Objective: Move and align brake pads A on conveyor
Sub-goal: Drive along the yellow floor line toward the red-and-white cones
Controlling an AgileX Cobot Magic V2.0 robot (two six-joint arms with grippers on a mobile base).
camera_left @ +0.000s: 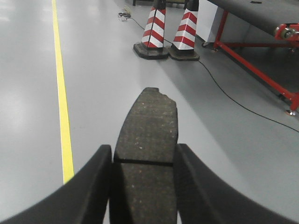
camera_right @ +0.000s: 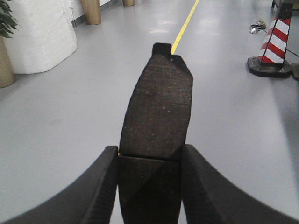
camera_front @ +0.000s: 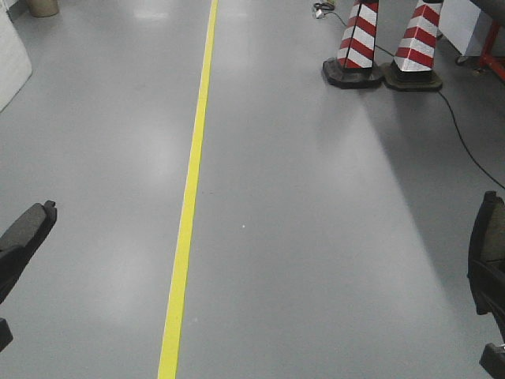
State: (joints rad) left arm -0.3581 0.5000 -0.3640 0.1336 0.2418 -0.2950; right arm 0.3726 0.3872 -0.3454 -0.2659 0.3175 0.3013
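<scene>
In the left wrist view my left gripper (camera_left: 145,154) is shut on a brake pad (camera_left: 149,121), a dark grey curved pad with a thin cross groove, held above the grey floor. My right gripper (camera_right: 149,156) is likewise shut on a second brake pad (camera_right: 159,107). The front view shows both pads in the air, the left pad (camera_front: 28,229) at the left edge and the right pad (camera_front: 488,253) at the right edge. The conveyor (camera_left: 261,11), a dark belt on a red frame, lies far ahead on the right, away from both pads.
Two red-and-white striped cones (camera_front: 359,47) (camera_front: 417,43) stand ahead on the right, with a black cable (camera_front: 465,142) trailing across the floor. A yellow floor line (camera_front: 189,197) runs forward. White wrapped bulk (camera_right: 42,32) and a plant pot (camera_right: 4,65) sit left.
</scene>
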